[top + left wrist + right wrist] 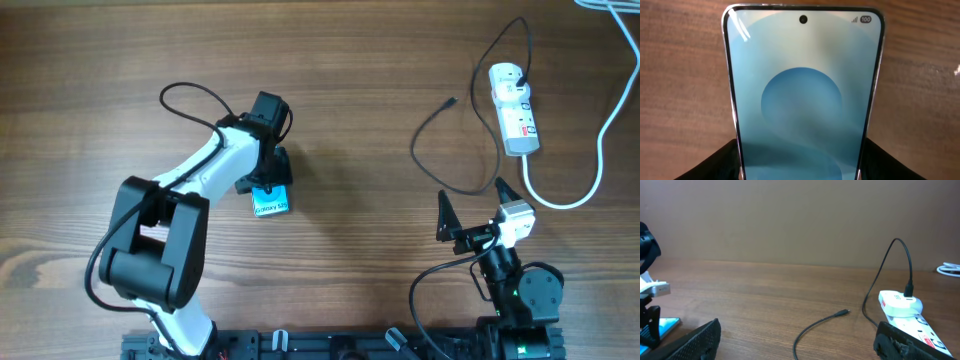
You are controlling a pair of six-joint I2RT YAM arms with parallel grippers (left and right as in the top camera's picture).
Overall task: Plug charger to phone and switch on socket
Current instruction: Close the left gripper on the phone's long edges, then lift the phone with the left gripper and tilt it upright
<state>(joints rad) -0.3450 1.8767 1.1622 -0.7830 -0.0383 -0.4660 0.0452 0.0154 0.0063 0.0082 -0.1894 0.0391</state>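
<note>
The phone lies on the wooden table, teal screen up with a white "Galaxy S25" band. My left gripper is shut on it; in the left wrist view the phone fills the frame with my left gripper's black fingers against both long edges. The socket lies at the far right. The charger runs from its plug there in a loop, with its tip free on the table. My right gripper is open and empty, just short of the loop. In the right wrist view the charger tip and the socket lie ahead.
A thick white power cord curves from the socket along the right edge and off the top right corner. The left arm's own black cable loops above it. The left arm and phone show at the right wrist view's left edge.
</note>
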